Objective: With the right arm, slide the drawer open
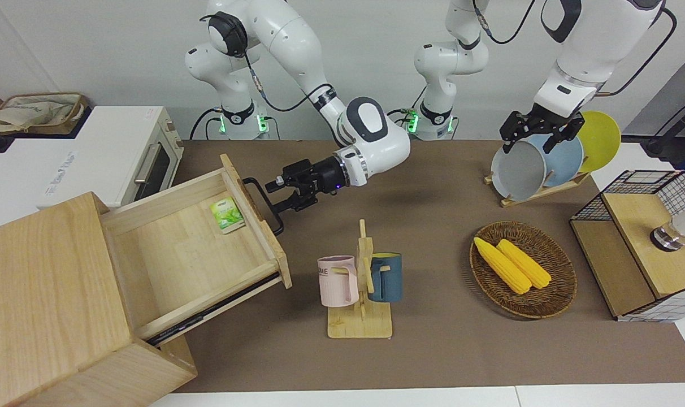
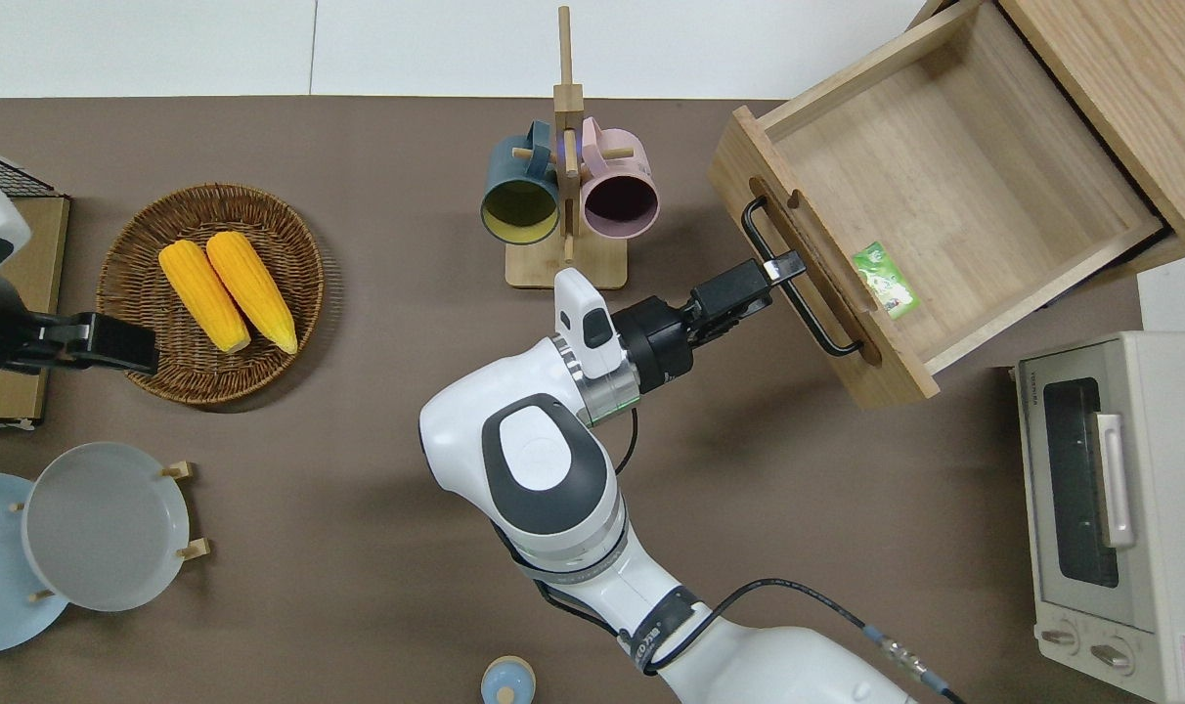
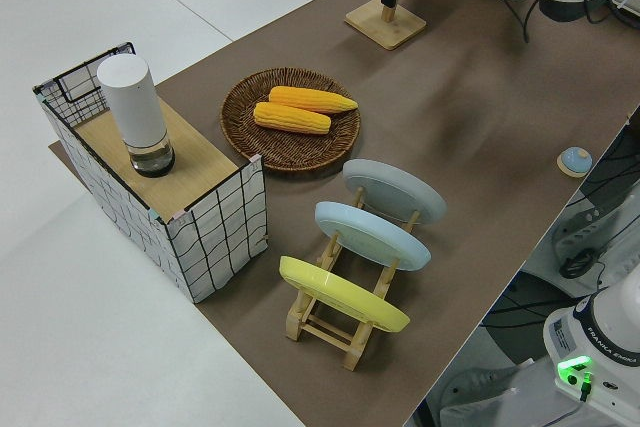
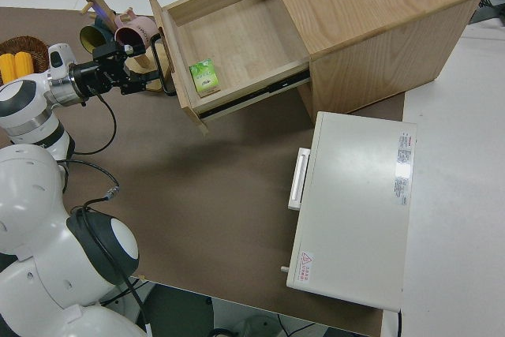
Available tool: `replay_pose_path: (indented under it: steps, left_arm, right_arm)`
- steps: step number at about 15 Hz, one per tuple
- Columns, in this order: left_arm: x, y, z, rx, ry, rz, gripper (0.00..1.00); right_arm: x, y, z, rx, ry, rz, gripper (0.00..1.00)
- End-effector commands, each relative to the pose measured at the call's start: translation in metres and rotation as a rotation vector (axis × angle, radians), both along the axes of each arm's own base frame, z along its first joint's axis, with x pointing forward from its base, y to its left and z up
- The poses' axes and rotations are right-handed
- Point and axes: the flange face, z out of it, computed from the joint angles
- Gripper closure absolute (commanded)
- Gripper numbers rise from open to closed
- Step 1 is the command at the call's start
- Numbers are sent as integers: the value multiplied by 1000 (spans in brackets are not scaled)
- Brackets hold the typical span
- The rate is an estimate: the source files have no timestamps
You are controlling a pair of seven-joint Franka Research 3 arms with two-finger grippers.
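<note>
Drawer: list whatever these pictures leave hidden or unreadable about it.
- Back of the drawer: hidden inside the wooden box in the front, overhead and right side views.
- Green packet inside: its print is too small to read in every view.
- Left side view: the drawer is out of frame.

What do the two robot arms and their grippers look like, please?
Both arms are glossy white with rounded segments and dark grey joint caps. The right arm carries a black cable, a silver wrist ring and a small blue light beside its black right gripper. The left gripper is black too.
</note>
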Motion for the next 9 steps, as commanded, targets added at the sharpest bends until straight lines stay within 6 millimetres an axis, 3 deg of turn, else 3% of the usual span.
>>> replay_pose_path:
  steps: [1, 5, 9]
  left_arm:
    - [2, 1, 4, 16, 5, -12, 7]
    - [2, 1, 4, 16, 5, -12, 7]
    - [2, 1, 4, 16, 5, -12, 7]
  right_arm:
    - [-16, 20, 9, 49, -8, -7, 19]
    - [-37, 45, 14, 207, -28, -40, 19]
    - [-46, 56, 56, 392, -7, -79, 19]
